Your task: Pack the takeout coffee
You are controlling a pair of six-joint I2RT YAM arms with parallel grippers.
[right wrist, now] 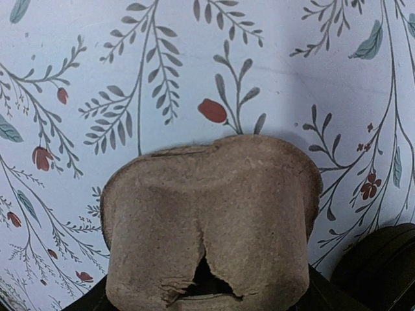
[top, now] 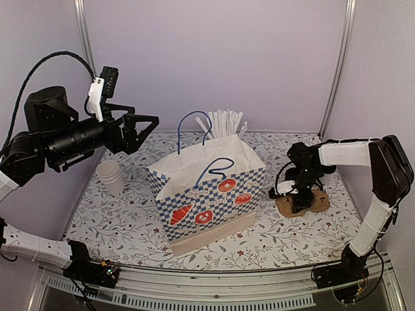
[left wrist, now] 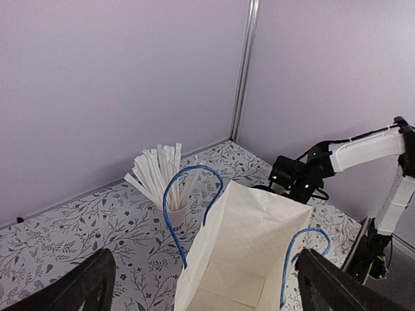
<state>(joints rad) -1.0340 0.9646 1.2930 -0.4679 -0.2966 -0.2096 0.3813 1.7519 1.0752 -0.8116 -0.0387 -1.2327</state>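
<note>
The takeout coffee is hidden in every view. My right gripper (top: 299,199) points down onto a brown pulp cup carrier (top: 319,203) lying on the table at the right. In the right wrist view one torn lobe of the carrier (right wrist: 207,207) fills the space between the dark fingers (right wrist: 379,272) at the lower corners; whether they press on it is unclear. My left gripper (top: 146,133) hangs high at the left, open and holding nothing. Its view looks down into the open paper bag (left wrist: 253,240).
The checked paper bag (top: 207,194) with blue handles stands upright mid-table. Behind it is a white cup full of straws (top: 225,123). A stack of white paper cups (top: 110,175) stands at the left. Purple walls enclose the floral table.
</note>
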